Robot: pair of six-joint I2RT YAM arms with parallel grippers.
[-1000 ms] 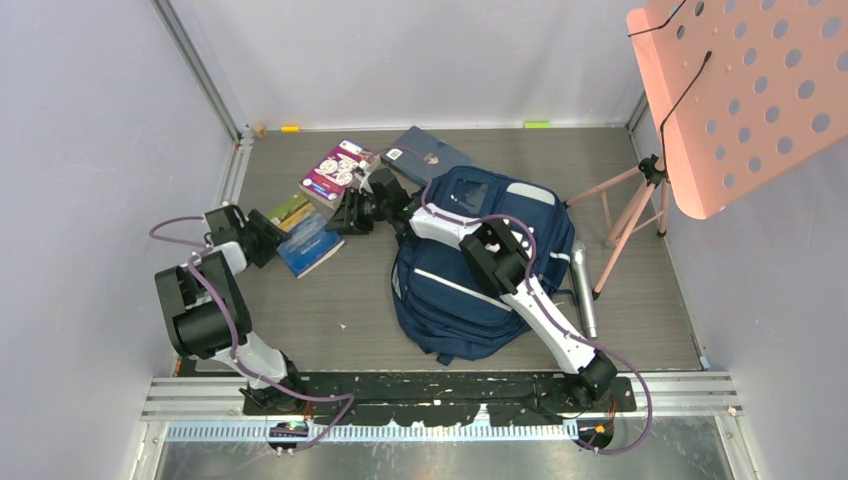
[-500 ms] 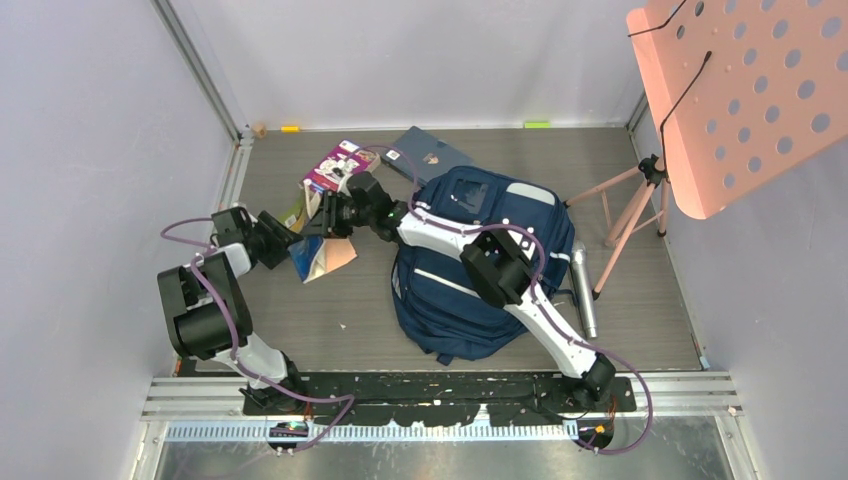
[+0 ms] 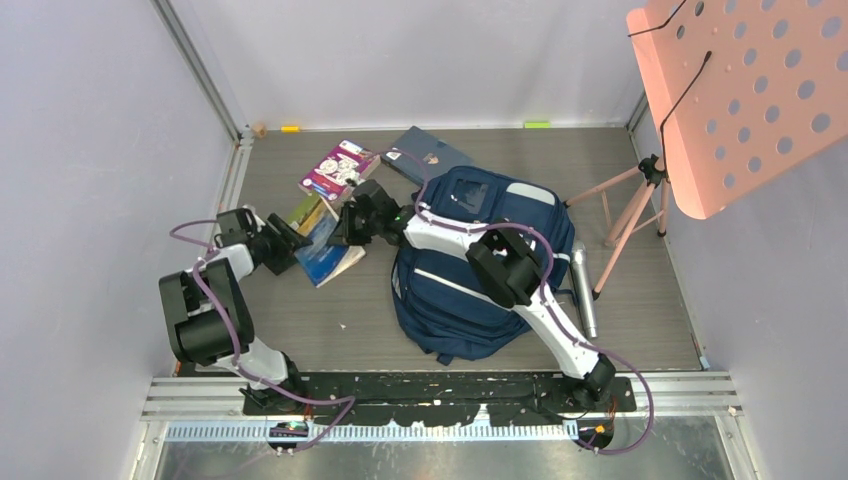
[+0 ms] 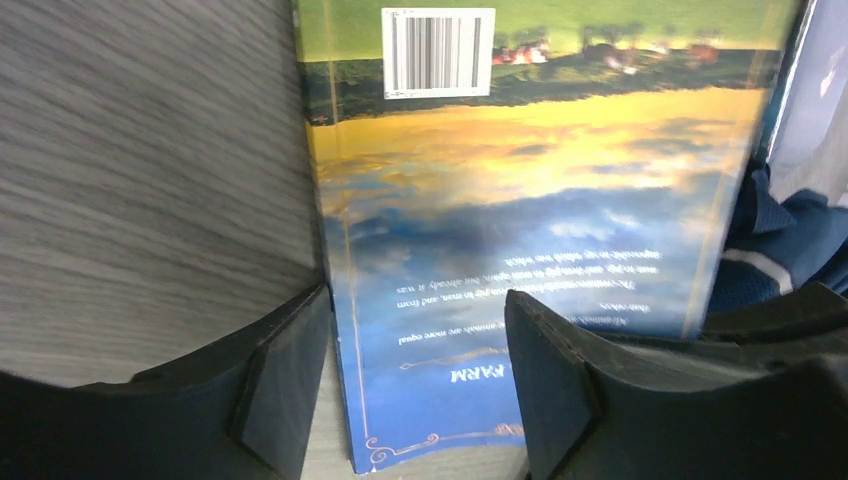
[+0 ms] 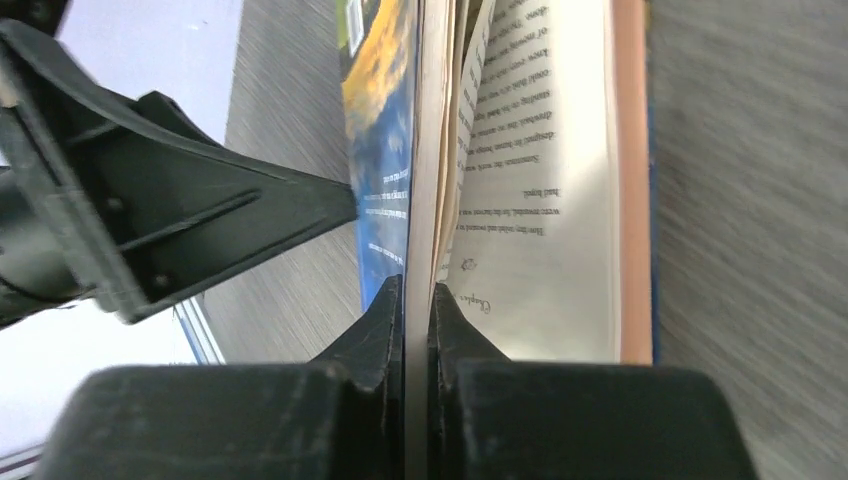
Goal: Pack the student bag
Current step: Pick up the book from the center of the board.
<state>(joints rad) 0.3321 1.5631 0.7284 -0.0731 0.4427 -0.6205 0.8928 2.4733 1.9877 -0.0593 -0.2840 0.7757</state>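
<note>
The navy student bag [image 3: 480, 270] lies flat in the middle of the floor. To its left a paperback with a blue, yellow and green cover [image 3: 325, 250] is tilted up and hangs open. My right gripper [image 3: 352, 222] is shut on its cover and some pages [image 5: 418, 300]; printed pages [image 5: 540, 190] fall open to the right. My left gripper [image 3: 285, 240] is open, with its fingers [image 4: 285, 380] either side of the book's lower edge [image 4: 440, 400], near the spine. The barcode [image 4: 438, 50] shows at the top.
A purple book [image 3: 338, 168] and a dark grey-blue book [image 3: 425, 155] lie behind the bag. A silver bottle [image 3: 583, 290] lies along the bag's right side. A pink perforated music stand [image 3: 740, 90] on tripod legs [image 3: 630, 210] stands at the right. Walls close in on the left and at the back.
The paperback lay flat a second ago. My right gripper has raised its edge, so it hangs open. My left gripper has moved right, up to the book.
</note>
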